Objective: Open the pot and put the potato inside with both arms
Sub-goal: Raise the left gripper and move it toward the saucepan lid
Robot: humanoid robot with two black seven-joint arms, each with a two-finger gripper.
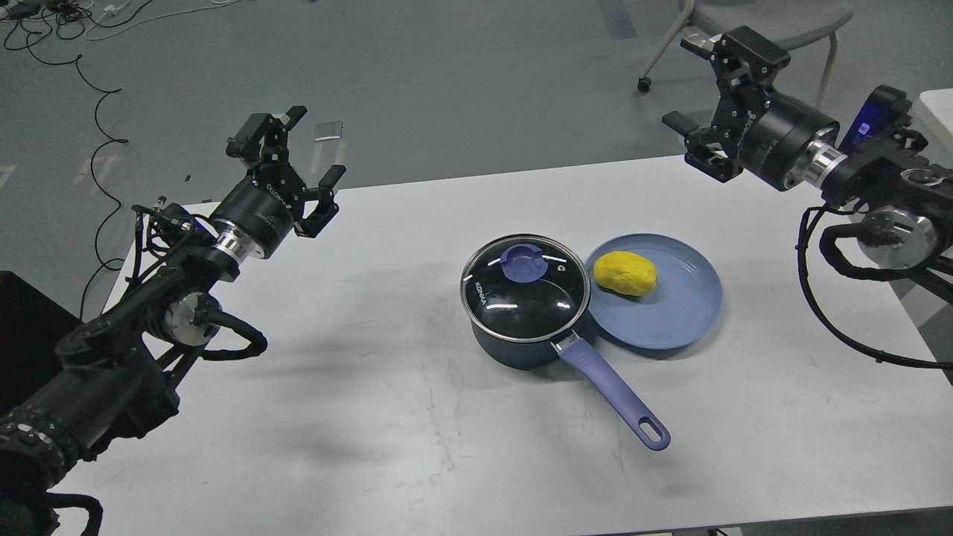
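Observation:
The pot [521, 339], a small navy saucepan, stands at the middle of the white table with its glass lid [525, 289] on and the purple knob [526, 263] on top. Its lavender handle [614, 391] points toward the front right. The yellow potato [625, 273] lies on a light-blue plate [674, 313] touching the pot's right side. My left gripper [313, 149] is open, raised above the table's far left edge, well left of the pot. My right gripper [689, 82] is open too, high at the far right beyond the table edge, with nothing in it.
The white table [372, 417] spreads wide in front of and left of the pot. Behind it lies grey floor with black cables [97, 97] at the left and an office chair [744, 30] at the back right. A black box [30, 327] stands at the left edge.

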